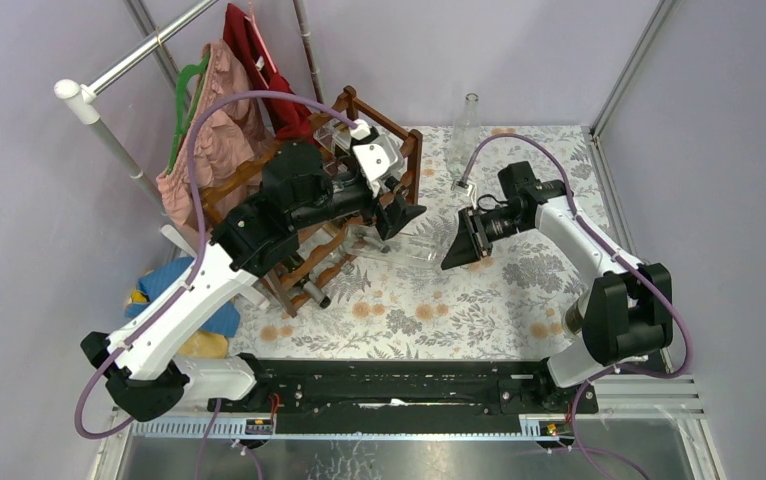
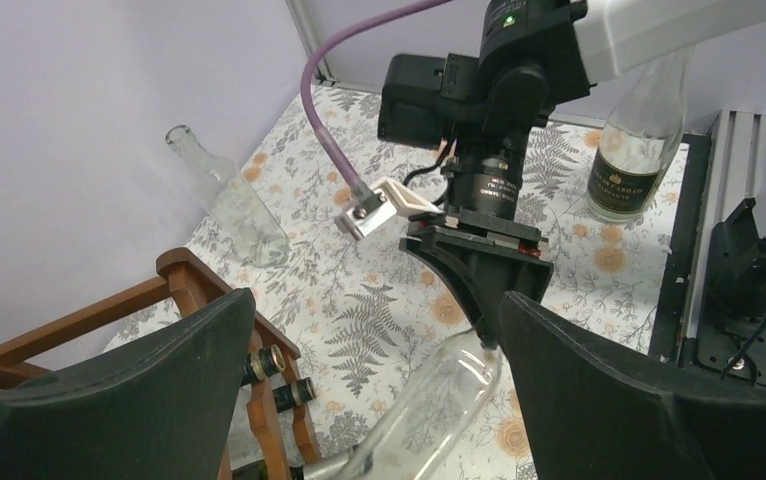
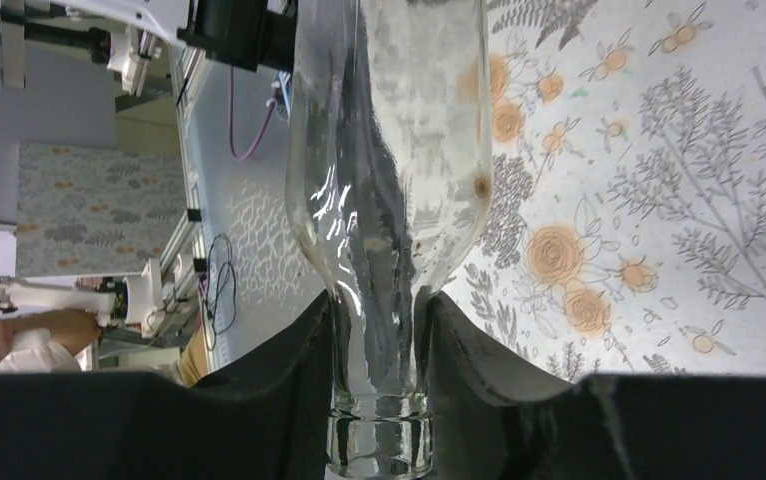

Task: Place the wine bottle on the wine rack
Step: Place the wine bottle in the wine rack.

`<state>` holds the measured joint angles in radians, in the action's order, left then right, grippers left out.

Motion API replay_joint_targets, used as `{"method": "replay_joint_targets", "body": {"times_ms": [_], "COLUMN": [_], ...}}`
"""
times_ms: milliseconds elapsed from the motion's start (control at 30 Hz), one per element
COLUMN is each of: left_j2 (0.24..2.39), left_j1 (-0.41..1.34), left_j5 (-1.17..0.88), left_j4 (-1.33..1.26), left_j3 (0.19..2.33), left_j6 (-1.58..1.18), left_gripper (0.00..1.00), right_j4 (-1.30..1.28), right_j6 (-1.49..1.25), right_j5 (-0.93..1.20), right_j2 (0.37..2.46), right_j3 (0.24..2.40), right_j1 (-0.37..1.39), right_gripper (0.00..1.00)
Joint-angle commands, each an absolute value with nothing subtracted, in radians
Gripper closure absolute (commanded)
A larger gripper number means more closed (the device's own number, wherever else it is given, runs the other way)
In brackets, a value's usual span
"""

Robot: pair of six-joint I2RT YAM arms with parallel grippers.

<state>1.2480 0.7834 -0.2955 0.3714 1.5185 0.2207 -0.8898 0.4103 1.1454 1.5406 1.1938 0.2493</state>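
"Beside the dark reddish-brown wooden wine rack (image 2: pixel 184 270), where was the clear glass wine bottle (image 3: pixel 389 150)?"

"It lay nearly level over the grey-and-orange flowered tablecloth (image 1: pixel 409 310), between the two arms. Its neck pointed toward the right arm and its base toward the rack. Whether the base touched a rail could not be told."

"What did the right gripper (image 3: pixel 379 310) have?"

"Its black fingers (image 3: pixel 304 380) were closed on the bottle's neck, one on each side, just behind the lip."

"And the left gripper (image 2: pixel 377 300)?"

"Spread wide, holding nothing. It hung by the rack's table-side corner, and the bottle's body showed low between its fingers, apart from both."

"Anything else on the table?"

"A second empty clear bottle (image 1: pixel 467 130) stood upright near the far wall. A clear bottle with a dark label (image 2: pixel 639 150) stood by the table's edge, seen clearly only from the left wrist."
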Motion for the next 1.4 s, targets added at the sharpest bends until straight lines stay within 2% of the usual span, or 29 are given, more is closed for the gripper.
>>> {"method": "replay_joint_targets", "body": {"times_ms": [0, 567, 833, 1167, 1367], "left_j2": [1.219, 1.171, 1.150, 1.097, 1.077], "left_j1": [0.770, 0.752, 0.734, 0.708, 0.695], "left_j5": [-0.273, -0.286, -0.297, -0.302, -0.299], "left_j4": [0.279, 0.237, 0.213, 0.154, 0.132], "left_j3": [1.482, 1.392, 1.353, 1.288, 1.255], "left_j6": [0.221, 0.224, 0.221, 0.211, 0.207], "left_gripper": [0.01, 0.01, 0.01, 0.01, 0.01], "right_j4": [-0.687, -0.376, -0.090, 0.431, 0.549], "right_j6": [0.231, -0.039, -0.180, -0.434, -0.495], "right_j5": [1.219, 1.181, 1.124, 1.000, 0.941], "right_j2": [1.494, 1.494, 1.524, 1.556, 1.622], "right_j3": [1.224, 1.176, 1.114, 1.018, 1.018], "right_j1": [0.237, 0.226, 0.297, 0.373, 0.417], "right_gripper": [1.00, 1.00, 1.00, 1.00, 1.00]}}
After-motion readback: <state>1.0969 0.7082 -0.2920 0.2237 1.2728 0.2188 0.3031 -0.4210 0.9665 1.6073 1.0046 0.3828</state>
